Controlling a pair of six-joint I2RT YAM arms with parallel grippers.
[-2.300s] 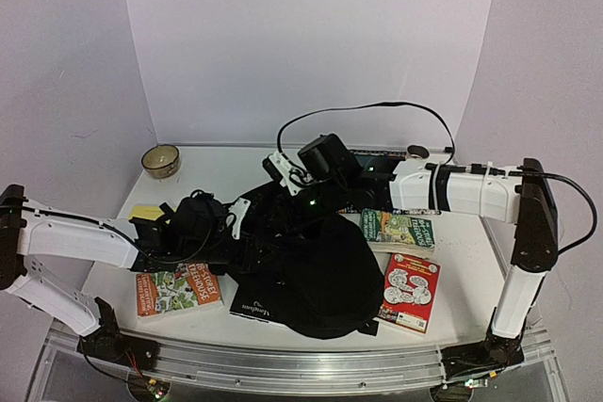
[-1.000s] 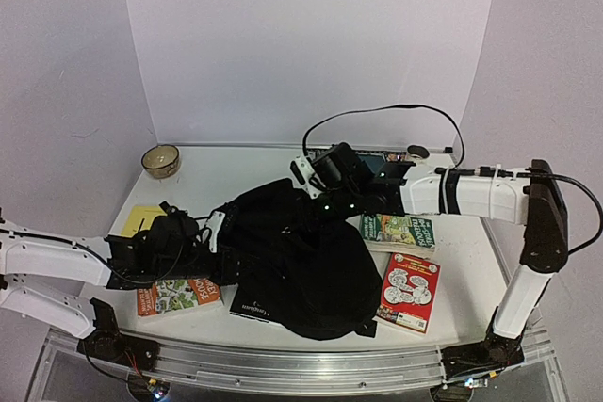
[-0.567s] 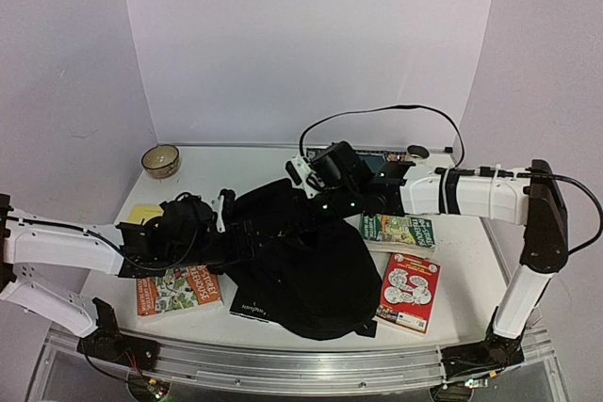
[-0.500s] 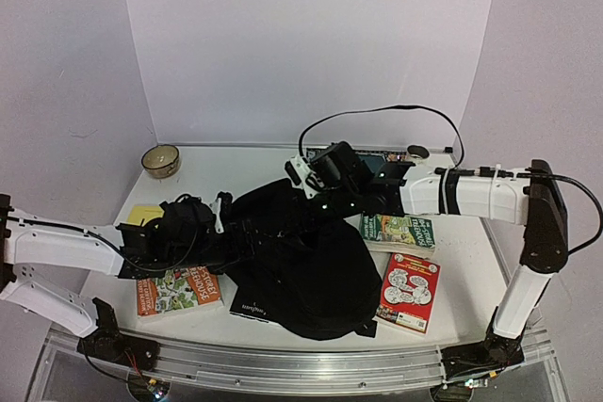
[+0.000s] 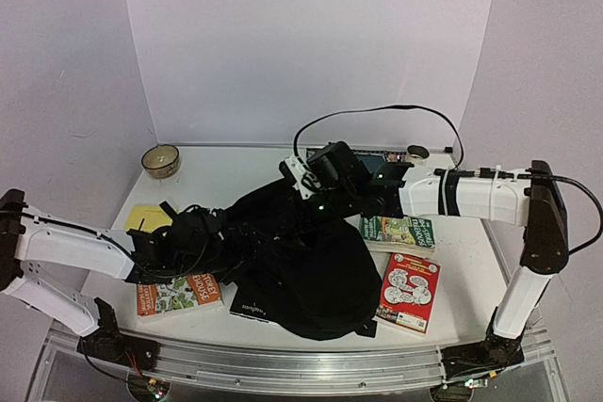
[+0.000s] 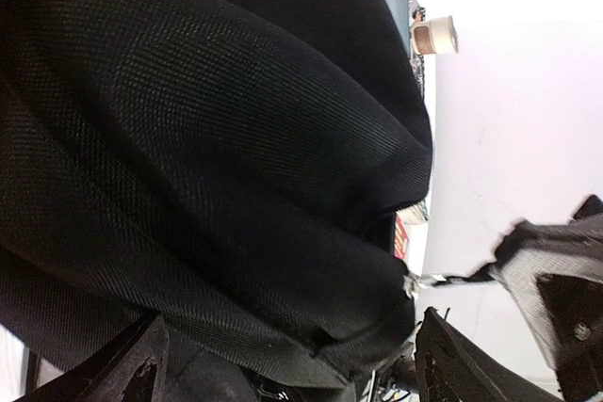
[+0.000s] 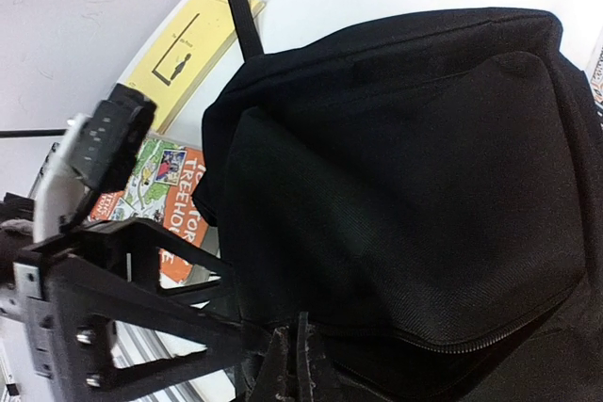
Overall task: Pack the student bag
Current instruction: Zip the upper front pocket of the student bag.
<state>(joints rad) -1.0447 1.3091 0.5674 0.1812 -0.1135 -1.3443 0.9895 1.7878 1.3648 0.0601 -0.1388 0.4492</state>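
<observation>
The orange book [image 7: 174, 195] at near left reads "TREEHO" before the student bag [image 5: 311, 261] hides the rest. The bag's white label [image 5: 252, 309] is too small to read. The bag lies in the middle. My left gripper [image 6: 292, 369] stands wide apart against its fabric, and my right gripper [image 7: 298, 355] is pinched together on its far edge. 2 more books, a green book [image 5: 399, 230] and a red book [image 5: 409, 290], lie to the right, with a bowl [image 5: 161, 160] at far left.

Matt black cloth on student bag [image 6: 207, 138] (coarse weave close up); smooth paper cover, orange book [image 5: 176, 293].
</observation>
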